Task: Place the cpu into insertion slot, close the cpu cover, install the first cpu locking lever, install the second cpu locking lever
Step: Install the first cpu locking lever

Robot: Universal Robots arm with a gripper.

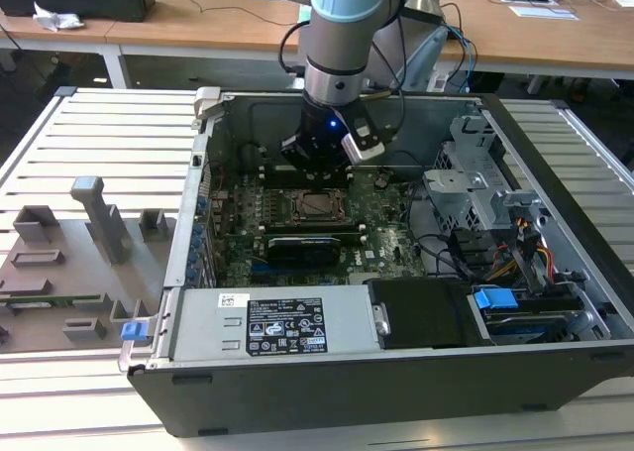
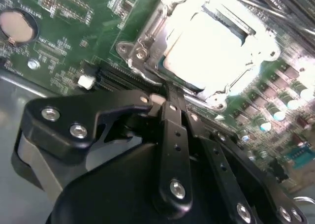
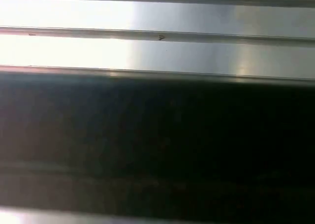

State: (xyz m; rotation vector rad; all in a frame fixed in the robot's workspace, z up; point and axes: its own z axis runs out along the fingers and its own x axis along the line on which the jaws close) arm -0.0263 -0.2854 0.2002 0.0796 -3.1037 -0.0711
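Note:
In the exterior view my gripper (image 1: 318,173) hangs inside the open computer case, just behind the insertion slot (image 1: 319,206) on the green motherboard (image 1: 391,243). In the second wrist view the cpu (image 2: 206,42) lies in the slot, its metal top glaring bright. The silver cpu cover (image 2: 147,42) lies flat around it. My gripper (image 2: 160,102) is shut, and its black fingers (image 2: 172,130) meet right at the cover's near edge. A thin metal lever end (image 2: 170,88) shows beside the tips. I cannot tell whether the tips touch it.
A grey power supply (image 1: 272,327) fills the case's front, with a drive cage and cables (image 1: 495,223) at the exterior view's right. Grey fixture blocks (image 1: 89,233) stand on the slatted table at its left. The first wrist view shows metal slats (image 3: 157,17) above a dark band.

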